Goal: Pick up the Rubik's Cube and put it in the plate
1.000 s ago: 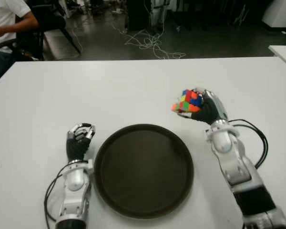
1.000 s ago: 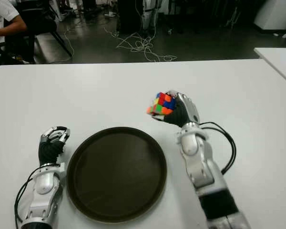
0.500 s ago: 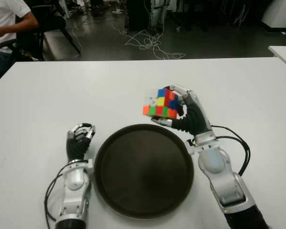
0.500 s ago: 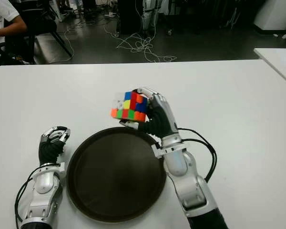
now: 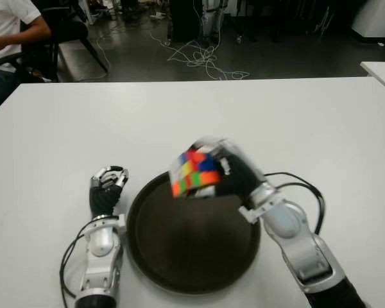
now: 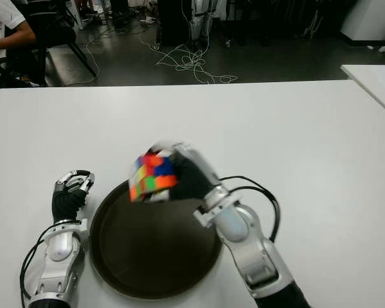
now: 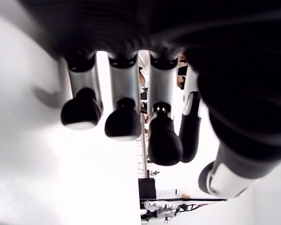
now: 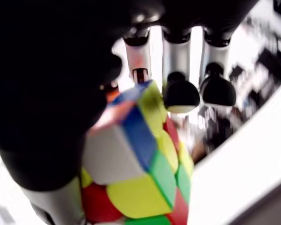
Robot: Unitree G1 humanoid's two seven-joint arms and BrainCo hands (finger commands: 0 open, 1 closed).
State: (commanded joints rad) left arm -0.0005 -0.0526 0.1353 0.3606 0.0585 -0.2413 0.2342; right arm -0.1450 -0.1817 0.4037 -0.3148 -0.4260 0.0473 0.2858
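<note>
Left hand: showed just left of the plate, fingers curled inward, holding nothing.

Plate: dark, round, on the white table, between the two hands.

Rubik's Cube: clasped in the right hand, raised above the plate's far rim; fingers wrapped over its far faces, thumb against the near side, the cube projecting leftward past the fingertips.

Person: seated beyond the table's far left corner.
</note>
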